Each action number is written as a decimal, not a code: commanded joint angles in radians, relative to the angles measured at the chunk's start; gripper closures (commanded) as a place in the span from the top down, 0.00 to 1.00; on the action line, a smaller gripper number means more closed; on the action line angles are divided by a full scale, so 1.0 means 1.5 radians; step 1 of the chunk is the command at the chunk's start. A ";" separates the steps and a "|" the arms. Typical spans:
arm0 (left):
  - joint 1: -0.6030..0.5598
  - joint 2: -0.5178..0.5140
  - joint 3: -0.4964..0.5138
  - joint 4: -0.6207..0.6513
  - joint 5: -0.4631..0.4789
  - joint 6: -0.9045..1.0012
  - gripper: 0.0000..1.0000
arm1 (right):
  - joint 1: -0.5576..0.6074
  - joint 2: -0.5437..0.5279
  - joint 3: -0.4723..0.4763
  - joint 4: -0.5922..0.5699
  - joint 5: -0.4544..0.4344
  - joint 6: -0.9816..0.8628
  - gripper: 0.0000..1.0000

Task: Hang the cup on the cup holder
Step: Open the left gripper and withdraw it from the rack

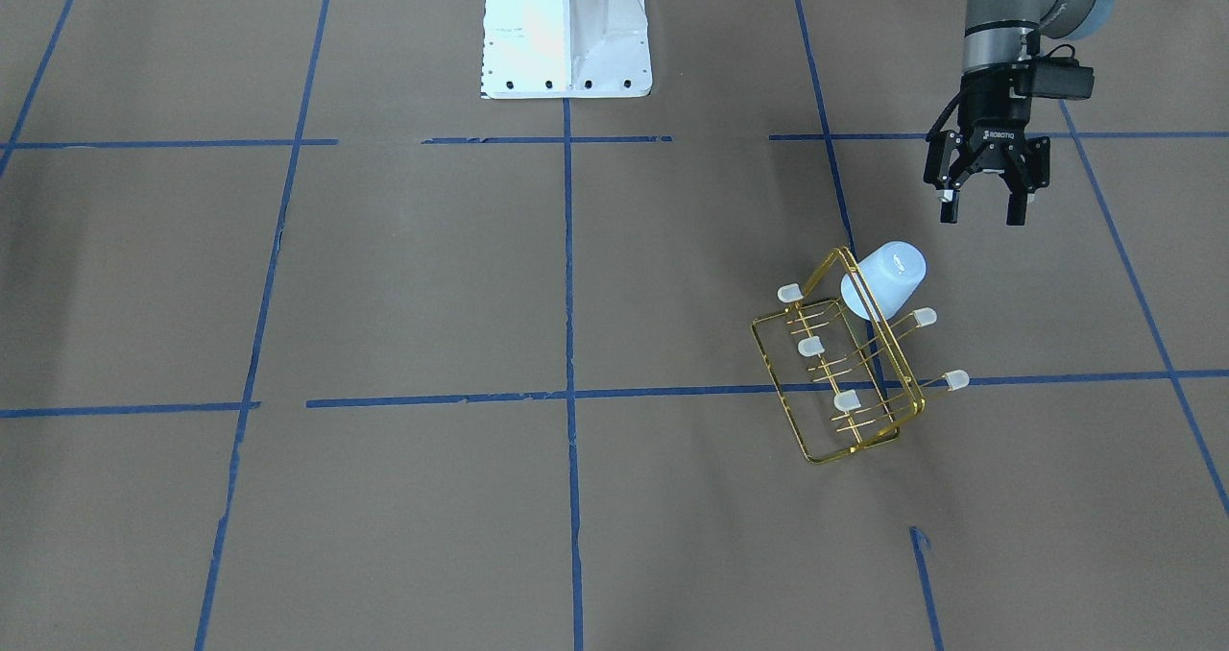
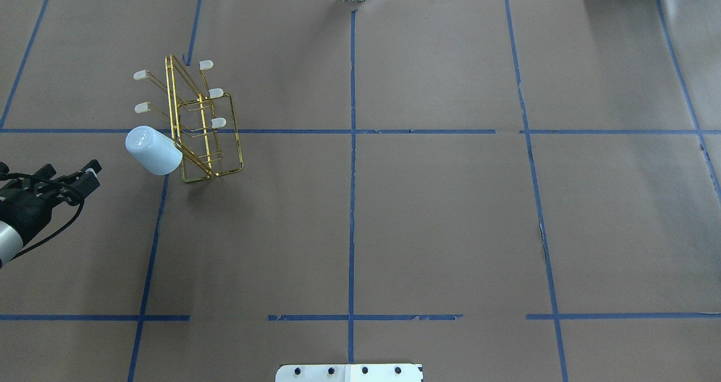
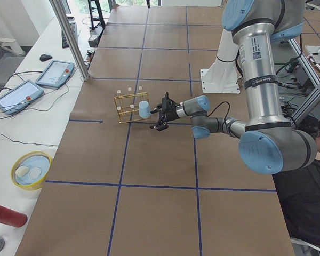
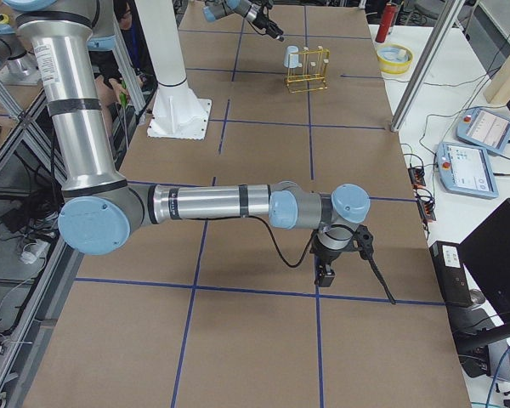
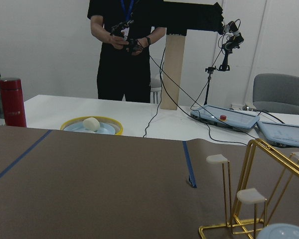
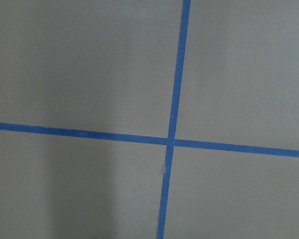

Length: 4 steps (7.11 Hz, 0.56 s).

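Note:
The pale blue cup [image 1: 888, 281] sits mouth-down and tilted over a prong at one end of the gold wire cup holder [image 1: 835, 411]. It also shows in the overhead view [image 2: 152, 151], with the holder [image 2: 225, 145] beside it. My left gripper [image 1: 981, 211] is open and empty, a short way from the cup on the side towards the robot, and touches nothing. In the left wrist view the cup's rim [image 5: 284, 233] and the holder [image 5: 249, 189] sit at the lower right. My right gripper [image 4: 325, 274] points down over the table far from the holder; I cannot tell its state.
The white robot base [image 1: 566, 32] stands at the table's near middle edge. A yellow bowl [image 3: 29, 169], a red bottle [image 3: 5, 216] and control tablets [image 3: 56, 72] lie on the white side table beyond the holder. An operator [image 5: 124, 50] stands behind it.

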 commanded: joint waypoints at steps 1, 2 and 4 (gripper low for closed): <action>-0.100 0.010 -0.007 0.006 -0.264 0.096 1.00 | -0.001 0.000 0.001 0.000 0.000 0.000 1.00; -0.181 0.005 -0.005 0.006 -0.398 0.160 1.00 | 0.000 0.000 0.000 0.000 0.000 0.000 1.00; -0.367 -0.020 0.021 0.083 -0.624 0.338 1.00 | -0.001 0.000 0.000 0.000 0.000 0.001 1.00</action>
